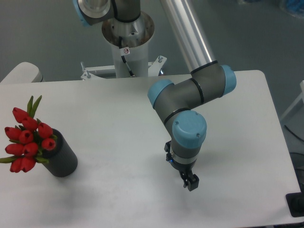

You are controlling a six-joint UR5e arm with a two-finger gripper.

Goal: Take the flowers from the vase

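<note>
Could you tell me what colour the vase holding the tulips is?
The vase is matte dark grey-black, seen in the fixed camera view.

Red flowers [27, 140] sit bunched in the dark vase [62, 156] at the left of the white table [109, 109]. Well apart, right of centre, the arm [190, 97] folds down and its end effector [190, 183] hangs just above the near tabletop; its fingers look close together, hard to tell.
</note>
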